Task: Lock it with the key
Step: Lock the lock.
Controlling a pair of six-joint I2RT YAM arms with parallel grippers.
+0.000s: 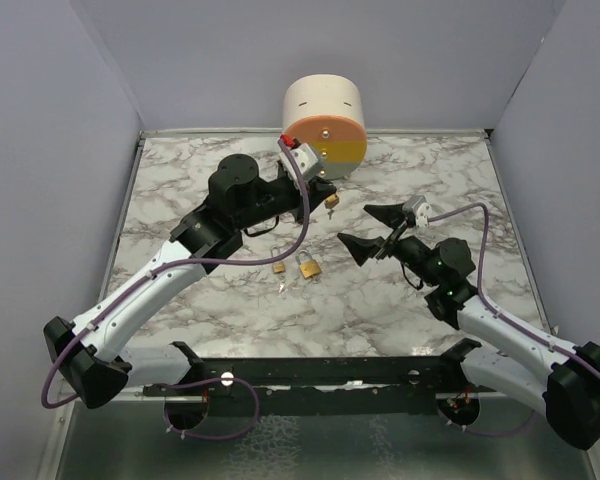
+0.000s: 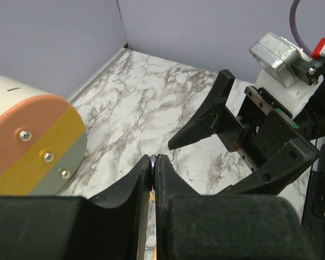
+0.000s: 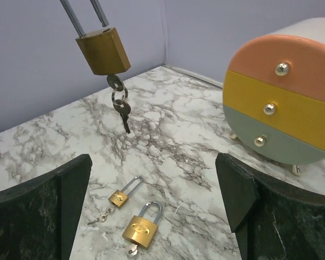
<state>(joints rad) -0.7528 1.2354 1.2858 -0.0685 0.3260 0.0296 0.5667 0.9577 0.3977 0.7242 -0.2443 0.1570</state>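
**Left gripper** (image 1: pixel 325 188): found clenched. In its wrist view a thin metal bar, taken to be the shackle, is seen pinched between the fingertips (image 2: pixel 157 165). The brass padlock (image 3: pixel 103 50) hangs just below them, clear of the table.

**Right gripper** (image 3: pixel 153 168): found released, jaws spread wide, nothing held. The hanging padlock is ahead of it, above jaw level and toward its left finger.

**Key** (image 3: pixel 115 82): seated in the underside of the padlock body. A second key (image 3: pixel 123 111) dangles from its ring.

**Shackle seating:** it cannot be told whether both legs are fully home.

**Other items:** two spare padlocks (image 3: pixel 141 230) lie on the marble table (image 3: pixel 195 141), low and ahead of the right gripper. A striped drawer unit (image 3: pixel 281 103) stands ahead to its right.

**Step in hand (judged):** the padlock is presented for the right gripper to take over, and the key is not gripped.

**Next move (judged):**
- The right gripper must be raised and advanced.
- The jaws must be closed on the padlock body, clear of the ring and dangling key.
- The left gripper must then let go of the shackle.
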